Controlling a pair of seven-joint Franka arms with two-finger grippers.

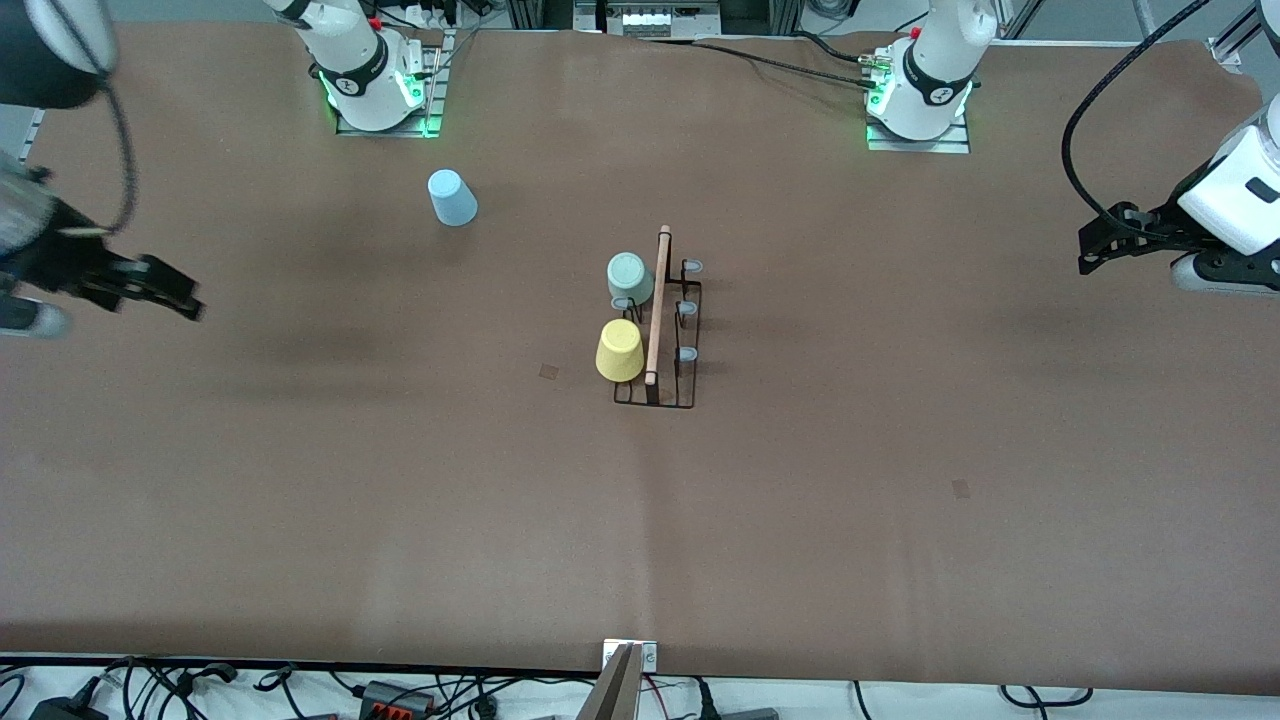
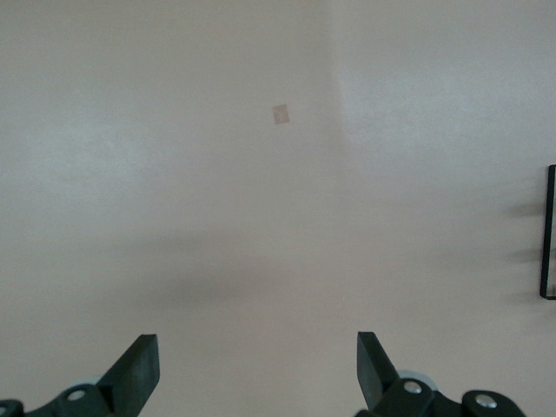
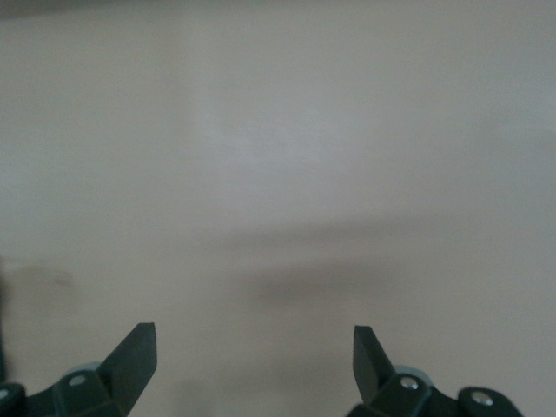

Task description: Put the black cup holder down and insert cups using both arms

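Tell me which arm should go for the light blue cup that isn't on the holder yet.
Probably the right. The light blue cup stands on the table toward the right arm's end, near that arm's base, apart from the black cup holder. The right gripper is open and empty; the left gripper, also open, waits at the table's other end.

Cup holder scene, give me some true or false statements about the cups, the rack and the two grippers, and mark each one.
1. The yellow cup sits upside down on the black cup holder. True.
2. The light blue cup is on the holder too. False: it stands on the table, apart from the holder, toward the right arm's end and farther from the front camera.
3. The mint green cup is on the holder, farther from the front camera than the yellow cup. True.
4. The left gripper holds a cup. False: its jaws are open and empty.
5. The right gripper is over the holder. False: it is over bare table at the right arm's end, open.
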